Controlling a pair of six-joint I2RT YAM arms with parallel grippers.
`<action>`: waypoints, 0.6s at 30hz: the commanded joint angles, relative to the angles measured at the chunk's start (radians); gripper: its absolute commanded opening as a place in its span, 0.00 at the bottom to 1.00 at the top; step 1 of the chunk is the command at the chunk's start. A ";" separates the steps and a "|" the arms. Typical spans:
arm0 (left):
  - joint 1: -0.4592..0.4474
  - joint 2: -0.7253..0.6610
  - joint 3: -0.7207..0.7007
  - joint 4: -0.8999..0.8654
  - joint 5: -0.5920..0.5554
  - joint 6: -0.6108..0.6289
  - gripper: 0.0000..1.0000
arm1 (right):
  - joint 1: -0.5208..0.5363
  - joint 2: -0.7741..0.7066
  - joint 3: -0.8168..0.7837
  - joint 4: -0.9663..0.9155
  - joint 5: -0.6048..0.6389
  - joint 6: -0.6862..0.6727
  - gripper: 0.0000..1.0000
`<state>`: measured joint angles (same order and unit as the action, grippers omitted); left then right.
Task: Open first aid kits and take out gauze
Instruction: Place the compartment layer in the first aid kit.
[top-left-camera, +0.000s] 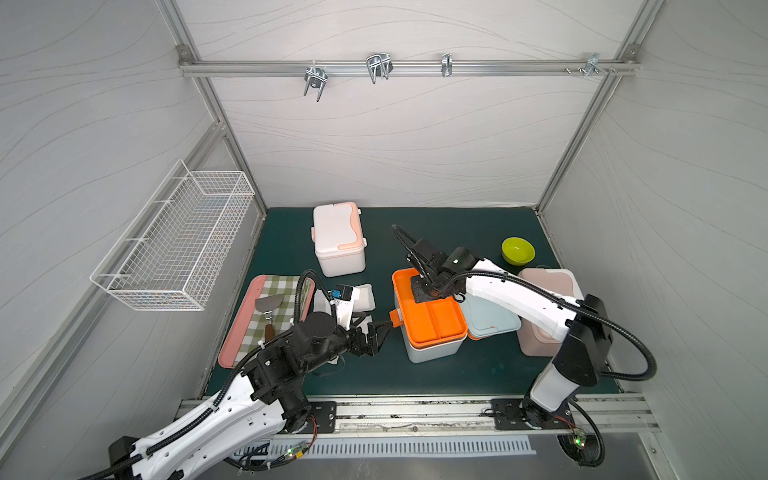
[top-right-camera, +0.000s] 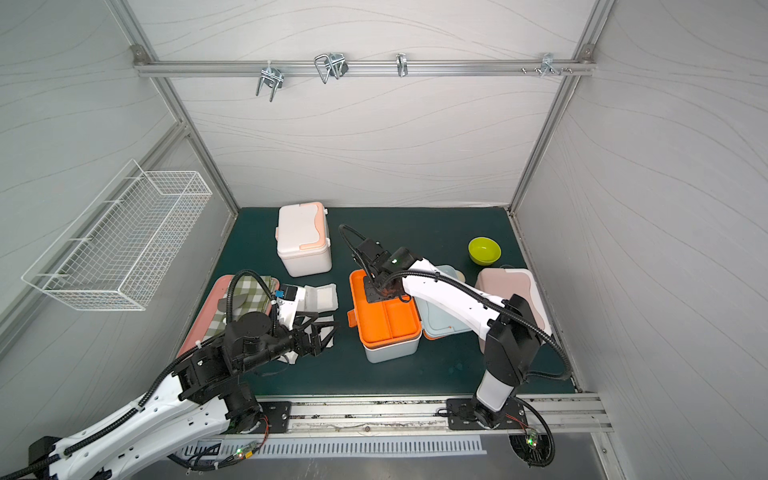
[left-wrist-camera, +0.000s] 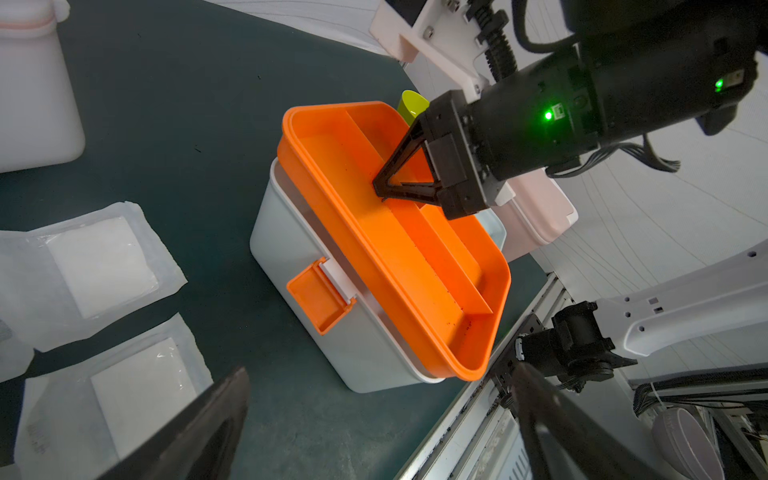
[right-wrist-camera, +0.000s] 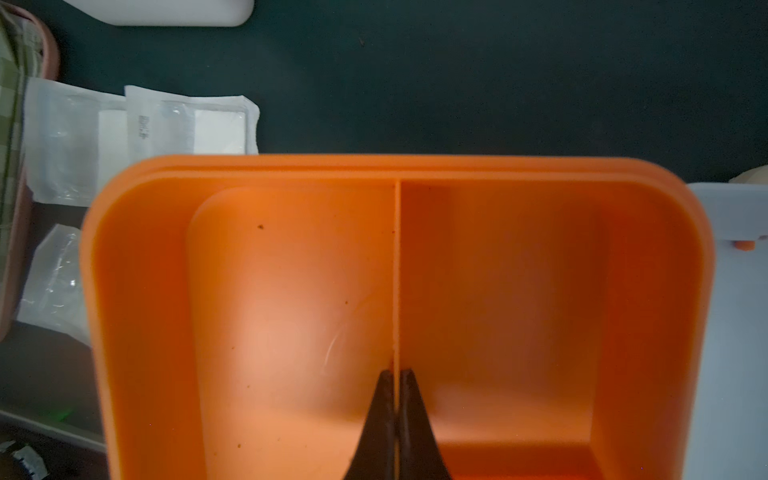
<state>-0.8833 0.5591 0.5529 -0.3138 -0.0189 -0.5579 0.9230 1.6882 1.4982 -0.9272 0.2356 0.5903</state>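
Note:
The pale blue first aid kit (top-left-camera: 432, 353) stands open at mid-table, its lid (top-left-camera: 494, 322) lying beside it on the right. An orange tray (top-left-camera: 436, 320) sits skewed on the box rim (left-wrist-camera: 291, 195). My right gripper (right-wrist-camera: 397, 372) is shut on the tray's thin divider wall (right-wrist-camera: 397, 270); it also shows as the right gripper (left-wrist-camera: 380, 189). My left gripper (left-wrist-camera: 380, 374) is open and empty, just short of the orange clasp (left-wrist-camera: 320, 299). Gauze pouches (left-wrist-camera: 104, 266) (top-left-camera: 365, 297) lie on the mat by the left arm. The white kit (top-left-camera: 338, 239) and the pink kit (top-left-camera: 540, 345) are shut.
A pink tray (top-left-camera: 241, 332) with checked cloth and a spatula lies at the left. A green bowl (top-left-camera: 518, 250) stands at the back right. A wire basket (top-left-camera: 174, 249) hangs on the left wall. The right arm reaches over the pink kit and the blue lid.

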 joint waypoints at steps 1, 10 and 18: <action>0.003 -0.001 0.010 0.051 -0.013 0.003 0.99 | -0.004 0.018 0.024 -0.059 0.031 0.025 0.00; 0.003 0.007 0.009 0.054 -0.013 0.003 0.99 | -0.004 0.055 0.025 -0.063 0.039 0.001 0.00; 0.003 0.012 0.010 0.058 -0.012 0.000 0.99 | -0.004 0.076 0.004 -0.032 0.017 0.042 0.00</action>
<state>-0.8833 0.5697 0.5529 -0.3061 -0.0193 -0.5579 0.9222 1.7538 1.5005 -0.9516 0.2504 0.5987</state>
